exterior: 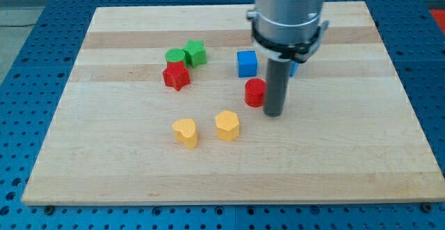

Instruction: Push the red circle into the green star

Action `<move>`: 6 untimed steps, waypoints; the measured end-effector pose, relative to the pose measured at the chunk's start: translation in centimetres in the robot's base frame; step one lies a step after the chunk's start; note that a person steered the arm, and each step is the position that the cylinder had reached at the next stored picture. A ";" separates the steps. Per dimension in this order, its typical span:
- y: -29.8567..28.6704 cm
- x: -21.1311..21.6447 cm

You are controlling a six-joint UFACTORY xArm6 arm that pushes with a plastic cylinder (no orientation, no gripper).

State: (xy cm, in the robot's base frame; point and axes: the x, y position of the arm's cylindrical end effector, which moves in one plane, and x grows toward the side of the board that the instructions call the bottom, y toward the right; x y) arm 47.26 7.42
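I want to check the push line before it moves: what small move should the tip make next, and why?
Probably a short push toward the view's left and slightly up. My tip sits right beside the red circle, on its right, and the green star lies up and to the left. The red star sits just below the green star, so the line should stay above it.

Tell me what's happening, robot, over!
My tip sits right of the red circle, touching or nearly. Green star far left. Red star beside it, path otherwise open.
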 end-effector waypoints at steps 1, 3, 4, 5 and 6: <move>-0.9 -2.7; -8.8 -3.5; -8.4 -2.3; -11.1 -0.5; -14.5 -0.4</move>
State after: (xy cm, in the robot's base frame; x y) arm 46.82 -7.04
